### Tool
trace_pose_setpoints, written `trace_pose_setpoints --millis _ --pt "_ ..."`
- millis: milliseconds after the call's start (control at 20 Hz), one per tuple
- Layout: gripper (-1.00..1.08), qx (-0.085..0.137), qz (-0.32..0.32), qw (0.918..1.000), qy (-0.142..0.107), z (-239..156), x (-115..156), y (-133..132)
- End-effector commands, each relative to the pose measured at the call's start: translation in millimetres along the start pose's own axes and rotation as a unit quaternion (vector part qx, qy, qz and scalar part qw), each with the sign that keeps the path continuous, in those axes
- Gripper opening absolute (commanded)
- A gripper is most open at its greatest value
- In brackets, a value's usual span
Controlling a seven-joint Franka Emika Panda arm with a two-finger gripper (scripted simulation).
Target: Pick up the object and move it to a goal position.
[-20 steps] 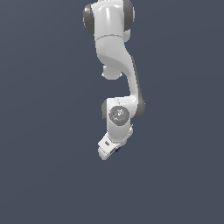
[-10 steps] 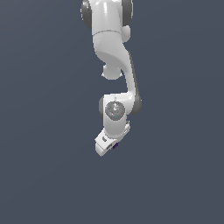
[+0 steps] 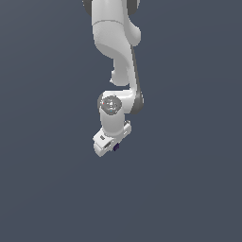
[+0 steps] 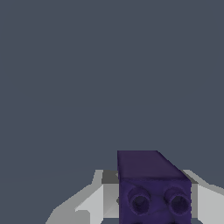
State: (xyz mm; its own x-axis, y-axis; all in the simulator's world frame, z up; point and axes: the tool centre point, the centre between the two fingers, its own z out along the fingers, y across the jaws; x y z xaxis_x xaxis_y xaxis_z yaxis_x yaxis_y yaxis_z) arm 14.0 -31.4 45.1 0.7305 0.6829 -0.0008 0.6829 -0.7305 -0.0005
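We've drifted a touch toward the exterior view's left over the last second, and our gripper [image 3: 109,147] near frame centre stays clamped on the tiny purple cube [image 4: 151,186], so the carry looks well underway.

A flat, featureless dark slate-grey backdrop [image 3: 42,189] fills both views, evenly lit

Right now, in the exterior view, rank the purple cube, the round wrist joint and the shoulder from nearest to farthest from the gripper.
1. purple cube, between the fingers of the gripper.
2. round wrist joint, just above.
3. shoulder, at the top edge.
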Motion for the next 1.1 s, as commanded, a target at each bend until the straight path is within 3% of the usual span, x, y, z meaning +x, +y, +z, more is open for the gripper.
trace_pose_setpoints --millis 0,600,1050 --pt "-1.00 0.000 0.000 1.0000 0.000 -6 -21 0" --pt "-1.00 0.000 0.000 1.0000 0.000 -33 -116 1" --pt "-1.00 0.000 0.000 1.0000 0.000 -43 -146 3"
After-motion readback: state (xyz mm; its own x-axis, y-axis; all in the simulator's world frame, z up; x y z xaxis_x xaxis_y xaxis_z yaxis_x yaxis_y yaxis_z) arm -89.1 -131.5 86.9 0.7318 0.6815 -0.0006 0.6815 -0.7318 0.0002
